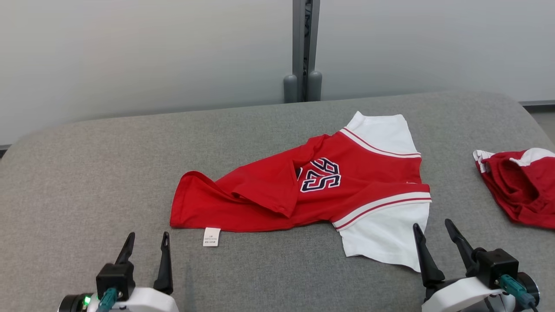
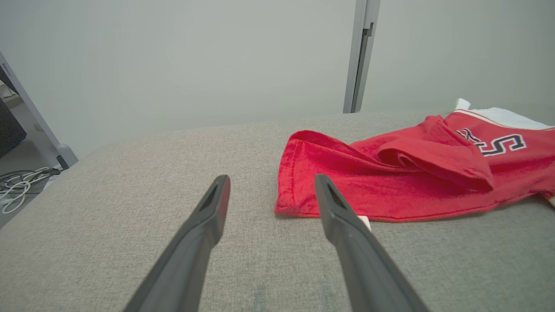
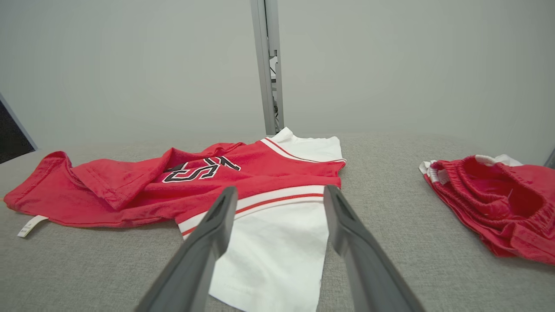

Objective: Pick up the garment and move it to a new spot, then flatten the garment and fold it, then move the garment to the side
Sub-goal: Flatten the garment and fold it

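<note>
The garment (image 1: pixel 347 182) is a red jersey shirt with white sleeves, striped trim and a dark number. It lies sideways on the grey padded table (image 1: pixel 86 173), its body partly folded over itself, with a small white care label (image 1: pixel 211 236) at its near hem. My left gripper (image 1: pixel 145 239) is open at the lower left, just short of the hem (image 2: pixel 303 190) and touching nothing. My right gripper (image 1: pixel 433 229) is open at the lower right, its fingers hovering by the edge of the near white sleeve (image 3: pixel 273 247), with nothing held.
A second red garment with white trim (image 1: pixel 520 186) lies bunched at the table's right edge, also in the right wrist view (image 3: pixel 494 208). A grey post (image 1: pixel 303 52) stands behind the table against a pale wall. Cables (image 2: pixel 17 186) lie on the floor to the left.
</note>
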`<state>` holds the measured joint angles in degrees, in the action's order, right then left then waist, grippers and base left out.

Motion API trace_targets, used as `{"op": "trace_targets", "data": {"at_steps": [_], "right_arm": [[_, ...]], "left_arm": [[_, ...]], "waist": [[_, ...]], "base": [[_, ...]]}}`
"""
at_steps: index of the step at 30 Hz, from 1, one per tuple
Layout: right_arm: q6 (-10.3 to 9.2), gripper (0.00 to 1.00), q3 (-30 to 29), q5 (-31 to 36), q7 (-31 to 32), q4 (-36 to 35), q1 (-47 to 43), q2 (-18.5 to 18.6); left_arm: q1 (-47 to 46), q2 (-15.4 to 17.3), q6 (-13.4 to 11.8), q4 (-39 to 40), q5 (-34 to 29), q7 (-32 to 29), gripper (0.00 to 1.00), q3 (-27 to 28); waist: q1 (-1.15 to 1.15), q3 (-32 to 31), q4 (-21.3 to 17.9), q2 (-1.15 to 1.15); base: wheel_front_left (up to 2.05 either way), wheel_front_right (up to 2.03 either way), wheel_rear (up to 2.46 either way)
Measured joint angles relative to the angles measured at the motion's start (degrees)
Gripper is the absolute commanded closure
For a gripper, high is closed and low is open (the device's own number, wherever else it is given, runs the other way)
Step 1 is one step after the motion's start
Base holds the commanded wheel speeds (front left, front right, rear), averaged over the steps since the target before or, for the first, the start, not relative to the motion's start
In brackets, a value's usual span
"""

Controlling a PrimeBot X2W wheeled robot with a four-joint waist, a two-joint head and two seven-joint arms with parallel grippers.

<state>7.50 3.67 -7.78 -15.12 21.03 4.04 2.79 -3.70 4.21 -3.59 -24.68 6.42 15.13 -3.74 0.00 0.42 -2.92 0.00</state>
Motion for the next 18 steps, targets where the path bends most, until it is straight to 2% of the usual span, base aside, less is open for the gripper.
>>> {"op": "trace_targets", "data": {"at_steps": [8, 18], "right_arm": [[0.00, 0.00, 0.09, -0.35, 0.00, 0.09, -1.54, 0.01], [0.00, 0.00, -0.19, -0.14, 0.00, 0.74, -2.10, 0.00]], "left_arm": [[5.59, -0.99, 0.07, 3.94, -0.49, 0.00, 0.00, 1.76], [5.36, -1.27, 1.01, 3.47, -0.92, 0.00, 0.00, 2.43]], "waist": [[0.00, -1.67, 0.26, 0.00], [0.00, -0.86, 0.48, 0.00]], "base": [[0.00, 0.00, 0.00], [0.00, 0.00, 0.00]]}}
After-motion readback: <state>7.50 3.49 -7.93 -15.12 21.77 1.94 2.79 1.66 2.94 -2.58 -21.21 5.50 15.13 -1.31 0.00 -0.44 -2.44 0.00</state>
